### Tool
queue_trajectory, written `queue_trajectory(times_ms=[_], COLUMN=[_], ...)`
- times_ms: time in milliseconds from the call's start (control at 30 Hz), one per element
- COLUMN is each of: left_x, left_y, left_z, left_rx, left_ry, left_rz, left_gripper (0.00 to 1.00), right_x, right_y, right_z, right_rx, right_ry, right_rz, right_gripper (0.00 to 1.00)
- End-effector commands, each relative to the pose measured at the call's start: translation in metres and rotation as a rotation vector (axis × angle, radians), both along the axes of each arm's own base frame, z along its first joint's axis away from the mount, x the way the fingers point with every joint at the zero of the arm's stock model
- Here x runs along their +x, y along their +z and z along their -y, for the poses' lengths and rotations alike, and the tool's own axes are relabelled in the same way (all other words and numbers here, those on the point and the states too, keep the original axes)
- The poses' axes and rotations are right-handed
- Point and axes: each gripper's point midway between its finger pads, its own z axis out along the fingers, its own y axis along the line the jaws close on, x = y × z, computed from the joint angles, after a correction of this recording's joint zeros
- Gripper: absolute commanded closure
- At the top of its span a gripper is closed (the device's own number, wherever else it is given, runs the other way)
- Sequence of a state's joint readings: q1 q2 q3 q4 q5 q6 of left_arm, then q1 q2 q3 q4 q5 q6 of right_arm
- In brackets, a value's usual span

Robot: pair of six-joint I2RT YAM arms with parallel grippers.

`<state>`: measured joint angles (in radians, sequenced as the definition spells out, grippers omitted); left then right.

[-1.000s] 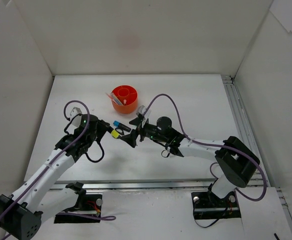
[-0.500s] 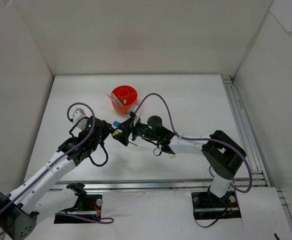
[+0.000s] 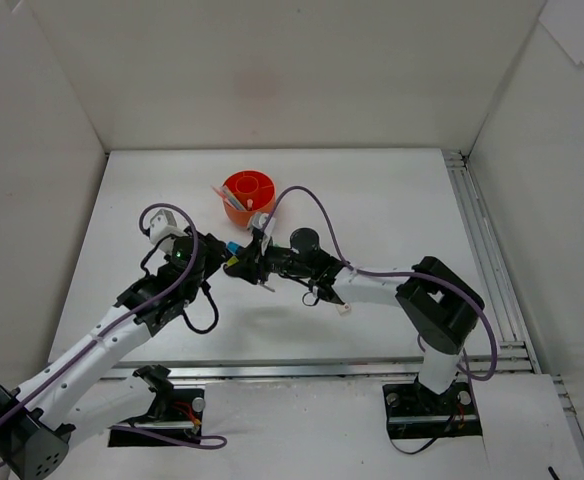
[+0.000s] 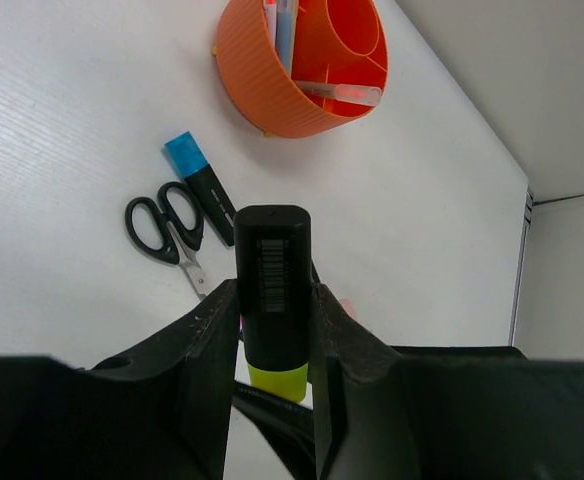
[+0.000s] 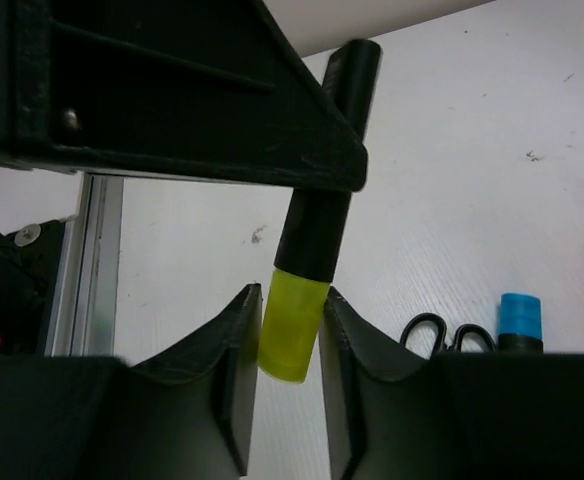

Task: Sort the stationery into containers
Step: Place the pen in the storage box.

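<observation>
Left wrist view: organiser (image 4: 262, 95) far, few pens (image 4: 282, 25) in. Scissors (image 4: 162, 225) and blue highlighter (image 4: 200, 185) lie loose, unsorted. Yellow highlighter (image 4: 272, 270) clamped by left gripper (image 4: 272, 305) on barrel, right gripper (image 5: 290, 320) on cap; handover likely.

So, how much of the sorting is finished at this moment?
Done: a few pens stand in the orange organiser. In hand: the yellow highlighter is gripped by the left gripper, and the right gripper is closed on its yellow cap end, which looks like a handover. Left: the scissors and the blue highlighter lie on the table, outside the organiser.
</observation>
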<state>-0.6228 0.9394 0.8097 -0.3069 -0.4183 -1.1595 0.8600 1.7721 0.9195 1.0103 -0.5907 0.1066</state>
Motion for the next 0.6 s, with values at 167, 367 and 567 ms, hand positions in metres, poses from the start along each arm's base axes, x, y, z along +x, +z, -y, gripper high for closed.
queue_trajectory(times_ms=[167, 367, 567], left_x=[0.003, -0.001, -0.013], left_y=[0.027, 0.029, 0.046], left_z=[0.02, 0.017, 0.002], left_rx=[0.014, 0.073, 0.106], left_ry=[-0.122, -0.147, -0.142], left_rz=[0.109, 0.073, 0.098], left_gripper=[0.7, 0.23, 0.01], right_x=[0.008, 0.041, 0.081], right_y=[0.065, 0.083, 0.077], right_z=[-0.008, 0.031, 0.076], right_rx=[0.15, 0.179, 0.08], right_ry=[0.034, -0.113, -0.232], right_rz=[0.092, 0.089, 0.091], right_gripper=[0.96, 1.0, 1.0])
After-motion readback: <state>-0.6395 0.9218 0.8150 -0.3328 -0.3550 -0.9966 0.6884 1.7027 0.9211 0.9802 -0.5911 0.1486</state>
